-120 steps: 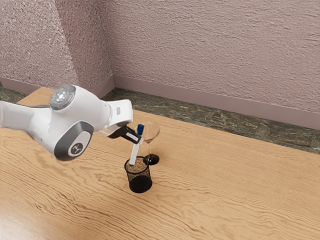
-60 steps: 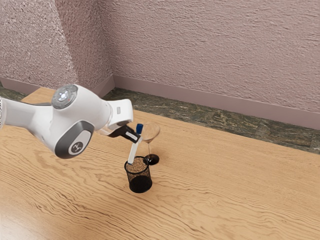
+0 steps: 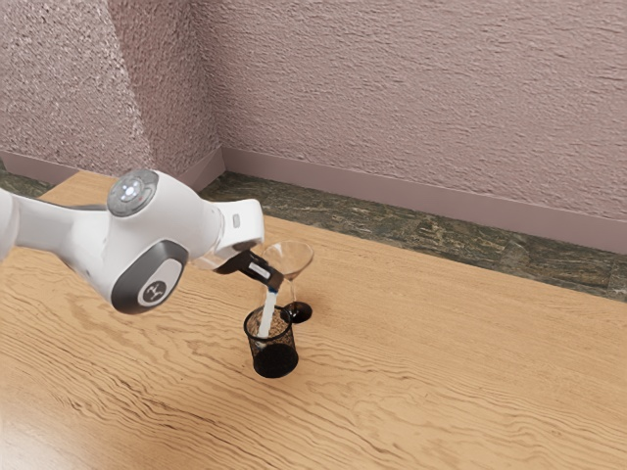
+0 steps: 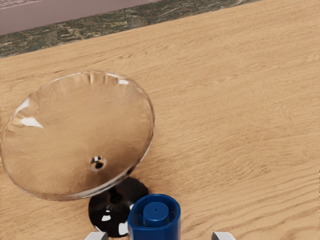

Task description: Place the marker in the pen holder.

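Inside round mesh holder (image 3: pixel 275 358), seemingly, white marker (image 3: pixel 266 318)

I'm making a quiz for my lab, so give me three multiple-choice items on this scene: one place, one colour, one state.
1. The marker's lower end is: A on the floor, B in the holder's mouth, C in the glass.
2. Its top end is: A blue, B red, C green.
3. The tool is: A shut on the marker, B closed and empty, C open.

1 B: it shows within the rim.
2 A: the wrist view shows blue.
3 C: gaps separate its fingers from the marker.
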Robot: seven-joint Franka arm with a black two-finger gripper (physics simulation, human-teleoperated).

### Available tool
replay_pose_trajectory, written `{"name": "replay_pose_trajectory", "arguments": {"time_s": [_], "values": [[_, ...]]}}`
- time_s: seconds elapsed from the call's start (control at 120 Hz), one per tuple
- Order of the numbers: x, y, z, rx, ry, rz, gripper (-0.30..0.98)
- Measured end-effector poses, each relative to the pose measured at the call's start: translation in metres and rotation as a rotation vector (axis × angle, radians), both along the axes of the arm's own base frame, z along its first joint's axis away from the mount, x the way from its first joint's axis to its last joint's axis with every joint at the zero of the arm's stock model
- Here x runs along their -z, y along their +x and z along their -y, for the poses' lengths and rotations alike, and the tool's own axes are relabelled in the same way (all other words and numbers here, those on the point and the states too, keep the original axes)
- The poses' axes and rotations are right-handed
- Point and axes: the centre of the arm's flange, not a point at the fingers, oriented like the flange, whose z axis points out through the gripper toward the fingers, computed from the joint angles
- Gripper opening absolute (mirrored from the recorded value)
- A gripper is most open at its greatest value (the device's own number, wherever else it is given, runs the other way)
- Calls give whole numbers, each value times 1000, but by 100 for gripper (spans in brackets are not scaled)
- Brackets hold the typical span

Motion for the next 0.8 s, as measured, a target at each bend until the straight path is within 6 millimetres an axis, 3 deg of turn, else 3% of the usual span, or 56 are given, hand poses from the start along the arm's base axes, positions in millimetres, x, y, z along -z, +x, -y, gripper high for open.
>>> {"name": "replay_pose_trajectory", "arguments": {"time_s": [0.117, 0.167, 0.2, 0.258, 0.325, 0.383, 0.433, 0.508, 0.558, 0.65, 0.8], "values": [[-4, 0, 0, -6, -3, 3, 44], [-16, 7, -7, -24, -10, 26, 49], [-37, 18, -13, -45, -14, 50, 52], [-90, 44, -19, -77, -16, 76, 56], [-148, 63, -25, -120, -18, 53, 59], [-199, 72, -44, -181, -22, 8, 61], [-227, 72, -64, -232, -20, -54, 63], [-252, 69, -85, -289, -14, -152, 65], [-265, 70, -94, -312, -6, -209, 65], [-269, 77, -105, -341, 8, -310, 67], [-261, 81, -119, -379, 20, -438, 68]]}}
